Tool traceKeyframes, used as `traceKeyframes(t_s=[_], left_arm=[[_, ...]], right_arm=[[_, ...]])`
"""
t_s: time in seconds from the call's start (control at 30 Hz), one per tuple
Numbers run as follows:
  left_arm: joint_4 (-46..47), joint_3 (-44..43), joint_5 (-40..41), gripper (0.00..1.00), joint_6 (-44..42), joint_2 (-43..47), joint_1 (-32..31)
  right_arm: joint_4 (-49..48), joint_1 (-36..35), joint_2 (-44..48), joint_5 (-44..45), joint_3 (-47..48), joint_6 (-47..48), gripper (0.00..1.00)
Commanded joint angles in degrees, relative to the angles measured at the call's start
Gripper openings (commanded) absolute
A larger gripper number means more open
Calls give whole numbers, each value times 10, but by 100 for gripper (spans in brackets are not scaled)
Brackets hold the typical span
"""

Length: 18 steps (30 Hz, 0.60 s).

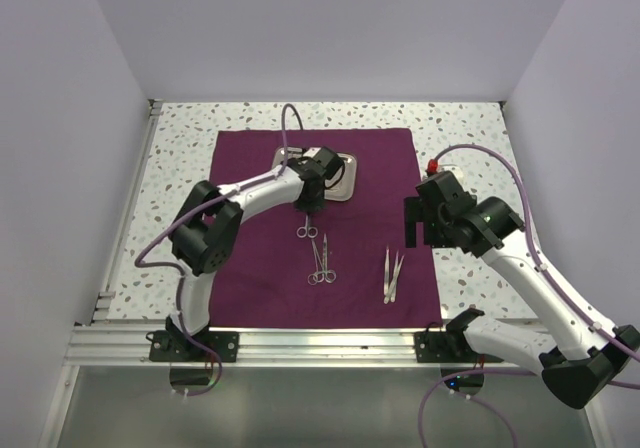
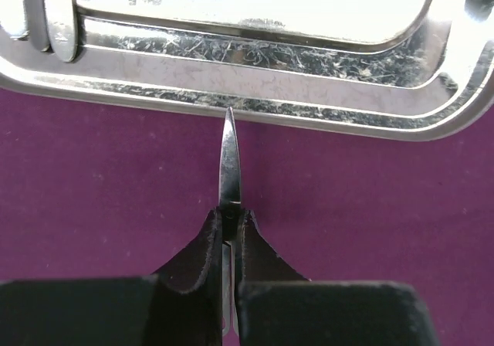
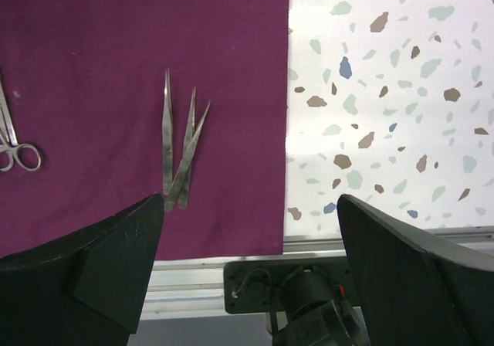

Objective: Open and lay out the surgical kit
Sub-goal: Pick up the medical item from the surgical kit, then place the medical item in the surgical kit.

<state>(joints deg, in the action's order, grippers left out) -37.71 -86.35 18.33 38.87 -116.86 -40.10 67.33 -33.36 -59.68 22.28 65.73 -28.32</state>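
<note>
The dark purple cloth [image 1: 260, 258] lies spread flat on the table. The steel tray [image 1: 345, 173] sits at its far middle, partly hidden by my left gripper [image 1: 311, 206]. In the left wrist view, my left gripper [image 2: 229, 218] is shut on the blades of small ring-handled scissors [image 2: 229, 157], low over the cloth, with the tip pointing at the tray rim [image 2: 255, 99]. Their rings show in the top view [image 1: 306, 232]. A second pair of scissors [image 1: 322, 264] and tweezers [image 1: 392, 274] lie on the cloth. My right gripper [image 1: 420, 234] is open and empty at the cloth's right edge, with the tweezers [image 3: 177, 153] ahead to its left.
Flat steel instrument ends [image 2: 58, 22] lie in the tray's left part. The speckled table [image 3: 386, 91] lies bare right of the cloth. An aluminium rail [image 1: 300, 346] and the arm bases run along the near edge. White walls enclose the table.
</note>
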Motion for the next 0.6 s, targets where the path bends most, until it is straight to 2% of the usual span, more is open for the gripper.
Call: traceKeyframes(t_s=[0.0,0.13,0.33,0.5,0.53,0.57], left_arm=[[-21,3,-5,0,22,60,-9],[-32,20,-11,0,57,87,-31],[-28,65,-26,0,117,104,-102],[-9,109,-40,0,136,107,-119],[-4,115,-43,7,139,112,-121],[2,123,-46,19,141,115,-122]], right_arm=[[-26,-2,1,-21,-3,1,98],[-32,-1,6,-33,-15,5,98],[-33,-1,18,-39,-24,10,98],[-27,-1,30,-41,-32,12,98],[-26,-1,32,-41,-35,12,98],[-23,-1,35,-41,-36,12,98]])
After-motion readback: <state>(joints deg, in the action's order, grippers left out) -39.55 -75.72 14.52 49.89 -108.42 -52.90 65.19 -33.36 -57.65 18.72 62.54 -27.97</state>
